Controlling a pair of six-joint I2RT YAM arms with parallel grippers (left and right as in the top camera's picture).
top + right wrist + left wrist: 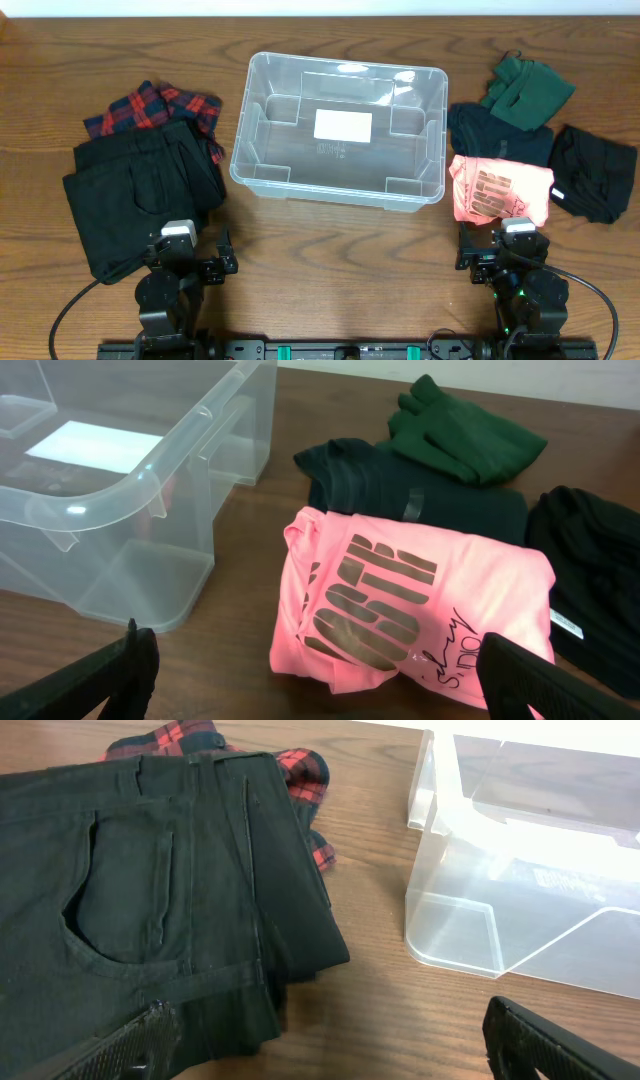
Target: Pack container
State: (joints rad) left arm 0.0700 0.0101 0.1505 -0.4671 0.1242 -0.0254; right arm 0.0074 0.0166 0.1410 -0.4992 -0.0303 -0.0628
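Container: large clear plastic rectangular bin (270, 150), rounded corners, white label on base. It sat mid-table between two clothing piles, with nothing inside.
Left claw: left gripper (192, 258) spread wide, holding nothing, poised at the near edge of the folded black denim jeans (140, 200).
Right claw: right gripper (503, 252) also wide and empty, just short of the folded pink T-shirt with dark lettering (500, 190).
Risk, jeans: thick, heavy stack. A shallow pinch would likely take only the top layer, so the fold opens mid-lift.
Risk, T-shirt: thin, limp knit, likely to sag and snag the rim.
Risk, bin: light with smooth walls, so a dragged garment could shove it.
Other cloth: red plaid shirt (155, 105) part-tucked under the jeans; dark green garment (525, 88), soft and rumpled.
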